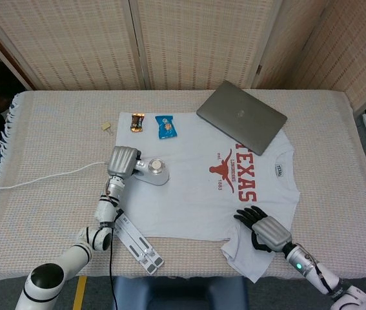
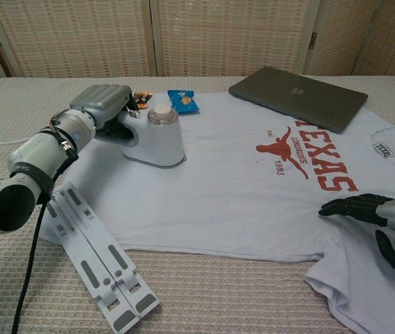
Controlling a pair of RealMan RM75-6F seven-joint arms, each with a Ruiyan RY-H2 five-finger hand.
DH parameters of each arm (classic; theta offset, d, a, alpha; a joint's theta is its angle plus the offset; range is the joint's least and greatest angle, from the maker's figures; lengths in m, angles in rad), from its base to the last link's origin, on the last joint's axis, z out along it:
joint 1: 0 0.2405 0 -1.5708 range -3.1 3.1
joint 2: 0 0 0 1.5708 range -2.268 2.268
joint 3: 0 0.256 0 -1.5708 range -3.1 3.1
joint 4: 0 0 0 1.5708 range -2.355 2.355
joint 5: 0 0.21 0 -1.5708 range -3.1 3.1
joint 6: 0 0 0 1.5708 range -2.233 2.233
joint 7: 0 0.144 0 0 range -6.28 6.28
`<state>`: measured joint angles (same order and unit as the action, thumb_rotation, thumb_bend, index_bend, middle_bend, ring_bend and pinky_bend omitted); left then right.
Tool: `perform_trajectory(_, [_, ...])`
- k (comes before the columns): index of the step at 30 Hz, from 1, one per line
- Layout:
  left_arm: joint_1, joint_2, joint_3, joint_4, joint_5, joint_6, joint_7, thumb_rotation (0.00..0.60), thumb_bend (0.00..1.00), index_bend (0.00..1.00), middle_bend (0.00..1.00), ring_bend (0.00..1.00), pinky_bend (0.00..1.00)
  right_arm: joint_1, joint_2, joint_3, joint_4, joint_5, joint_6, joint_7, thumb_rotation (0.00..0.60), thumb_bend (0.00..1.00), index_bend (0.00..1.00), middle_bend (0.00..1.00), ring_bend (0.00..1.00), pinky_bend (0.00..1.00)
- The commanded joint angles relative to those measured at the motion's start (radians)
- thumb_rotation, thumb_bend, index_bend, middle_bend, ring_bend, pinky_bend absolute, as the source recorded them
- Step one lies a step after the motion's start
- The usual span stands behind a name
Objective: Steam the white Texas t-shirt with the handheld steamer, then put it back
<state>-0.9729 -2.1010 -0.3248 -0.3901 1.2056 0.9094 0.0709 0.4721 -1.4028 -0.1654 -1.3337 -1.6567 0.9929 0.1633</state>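
While I watched the head view, my left hand point(image 1: 122, 161) was wrapped around the handle of the handheld steamer point(image 1: 150, 172), fingers closed on it. The steamer sat flat on the white Texas t-shirt point(image 1: 195, 187), on its left part, well apart from the red print. A white cord point(image 1: 47, 177) ran from the steamer area leftward across the table cloth point(image 1: 53, 129). My right hand point(image 1: 266, 231) lay on the shirt's lower right, near the hem, fingers spread and holding nothing. A grey laptop point(image 1: 241, 116) lay closed with its near corner over the shirt's top edge. A blue snack packet point(image 1: 165, 126) and a dark snack bar point(image 1: 137, 121) rested at the shirt's upper left edge; a small tan bit point(image 1: 106, 125) lay just left of them on the cloth. A white folding stand point(image 1: 133, 236) lay at the shirt's lower left corner.

Chest view: left hand point(image 2: 103, 111) gripped the steamer point(image 2: 157, 137) handle from the left, fingers curled tight. Steamer base touched the t-shirt point(image 2: 225, 195), round cap up. Right hand point(image 2: 382, 226) showed at the right edge, dark fingers apart, fingertips resting on the cloth of the shirt, thumb lower; I could not tell if the palm touched. Laptop point(image 2: 298, 96) sat at the back, blue packet point(image 2: 182, 101) behind the steamer, folding stand point(image 2: 96, 257) in front left, one end on top of the shirt's corner.
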Motion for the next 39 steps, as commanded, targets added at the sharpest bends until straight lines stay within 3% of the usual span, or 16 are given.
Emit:
perform_trajectory(1, [0.026,0.015,-0.007,0.037,-0.015,-0.017,-0.024,0.6,0.33,0.91,1.0,0.86,0.73,0.002,-0.001,0.0,-0.001,0.0,-0.002,0.0,0.415,0.98,0.0,0.02,0.0,0.0])
perform_trajectory(8, [0.086,0.057,-0.028,0.075,-0.055,-0.055,-0.055,0.6,0.33,0.91,1.0,0.86,0.73,0.003,0.0,-0.001,-0.005,-0.003,0.0,-0.003,0.413,0.98,0.0,0.02,0.0,0.0])
perform_trajectory(14, [0.134,0.114,-0.031,0.026,-0.055,-0.02,-0.103,0.6,0.33,0.91,1.0,0.86,0.73,0.005,-0.003,-0.002,-0.003,-0.009,0.005,0.001,0.415,0.98,0.0,0.02,0.0,0.0])
perform_trajectory(20, [0.169,0.192,-0.056,-0.186,-0.065,0.047,-0.134,0.6,0.33,0.91,1.0,0.86,0.73,0.008,-0.004,-0.004,0.002,-0.019,0.011,0.01,0.419,0.98,0.0,0.02,0.0,0.0])
perform_trajectory(26, [0.149,0.201,-0.046,-0.358,-0.056,0.083,-0.02,0.6,0.33,0.91,1.0,0.86,0.73,0.009,-0.005,-0.008,0.008,-0.022,0.012,0.018,0.416,0.98,0.0,0.02,0.0,0.0])
perform_trajectory(33, [0.061,0.084,-0.038,-0.238,-0.062,0.051,0.1,0.6,0.33,0.91,1.0,0.85,0.73,0.008,0.006,-0.006,0.002,-0.016,0.016,0.02,0.417,0.98,0.0,0.02,0.0,0.0])
perform_trajectory(39, [0.019,0.016,-0.057,-0.13,-0.08,0.029,0.106,0.6,0.33,0.91,1.0,0.85,0.73,0.004,0.007,-0.007,0.003,-0.008,0.012,0.019,0.416,0.98,0.0,0.02,0.0,0.0])
